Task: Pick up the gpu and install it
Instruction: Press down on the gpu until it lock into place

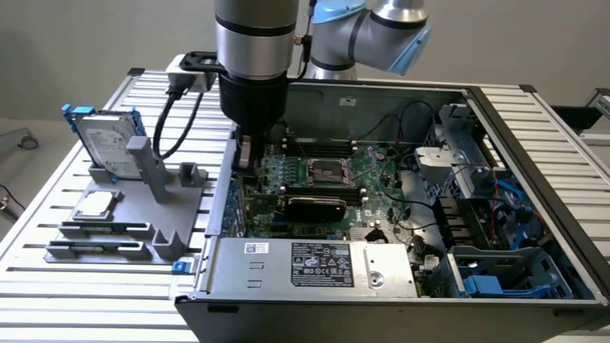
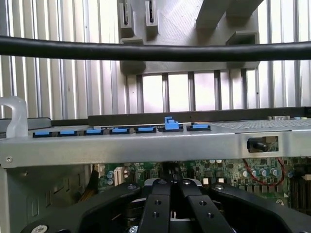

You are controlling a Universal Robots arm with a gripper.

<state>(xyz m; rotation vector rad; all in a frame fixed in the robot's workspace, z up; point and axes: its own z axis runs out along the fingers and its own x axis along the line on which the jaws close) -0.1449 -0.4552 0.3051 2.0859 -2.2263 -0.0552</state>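
Observation:
The gpu (image 1: 316, 206), a flat card with a glossy black shroud, lies across the green motherboard (image 1: 381, 179) inside the open computer case (image 1: 533, 157). My gripper (image 1: 245, 161) hangs just inside the case wall at the exterior view's left, above and to the left of the gpu and apart from it. In the wrist view the gripper (image 2: 171, 189) is shut, its black fingers (image 2: 156, 204) pressed together with nothing seen between them. They point toward the case's metal edge, where a row of blue clips (image 2: 121, 131) sits, one clip (image 2: 170, 124) raised.
A grey fixture (image 1: 143, 214) at the exterior view's left holds a silver hard drive with a blue frame (image 1: 107, 143) and a square CPU chip (image 1: 96, 205). A power supply (image 1: 315, 266) fills the case's near side. A black cable (image 2: 155, 51) crosses the wrist view.

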